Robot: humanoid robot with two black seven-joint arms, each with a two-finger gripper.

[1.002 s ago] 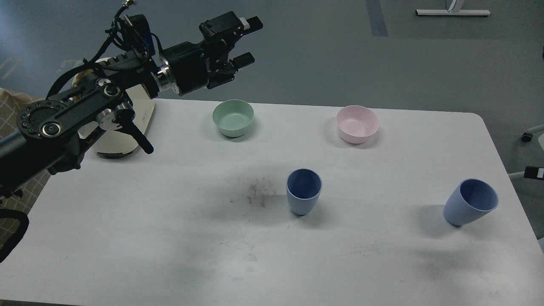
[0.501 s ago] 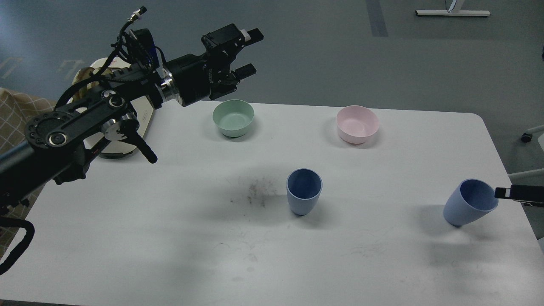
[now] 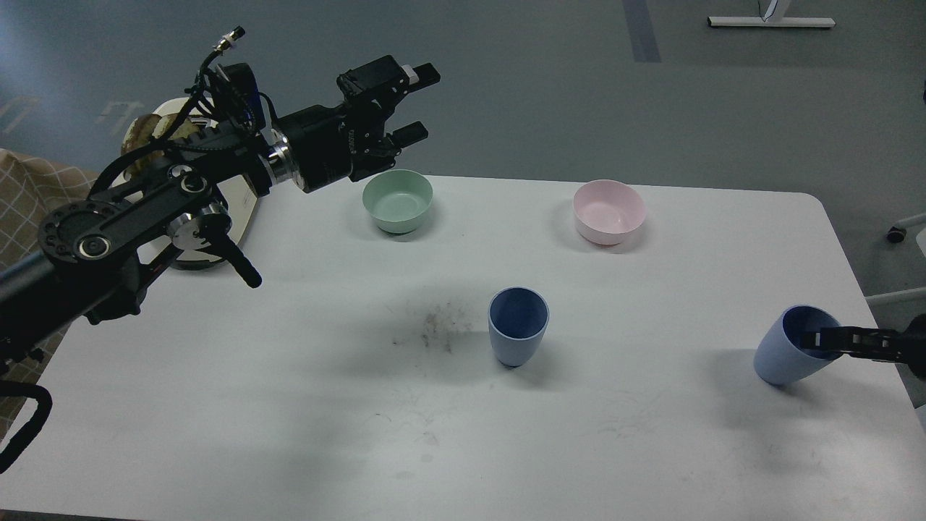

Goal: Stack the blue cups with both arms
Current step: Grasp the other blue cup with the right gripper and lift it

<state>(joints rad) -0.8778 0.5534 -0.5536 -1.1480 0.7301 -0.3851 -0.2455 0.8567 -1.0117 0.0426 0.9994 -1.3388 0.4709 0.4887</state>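
One blue cup stands upright near the middle of the white table. A second blue cup sits near the right edge, tilted with its mouth toward the right. My left gripper is open and empty, held high above the table's back edge, just left of and above the mint-green bowl. My right gripper comes in from the right edge. Only one thin black finger shows, reaching into the tilted cup's mouth. The rest of the right arm is out of view.
A mint-green bowl and a pink bowl stand at the back of the table. A cream-coloured appliance sits at the back left, partly behind my left arm. Dark smudges mark the tabletop left of the middle cup.
My right gripper has moved in from the right edge and its finger now reaches into the right cup's mouth. The left gripper has drawn back slightly to the left and down.
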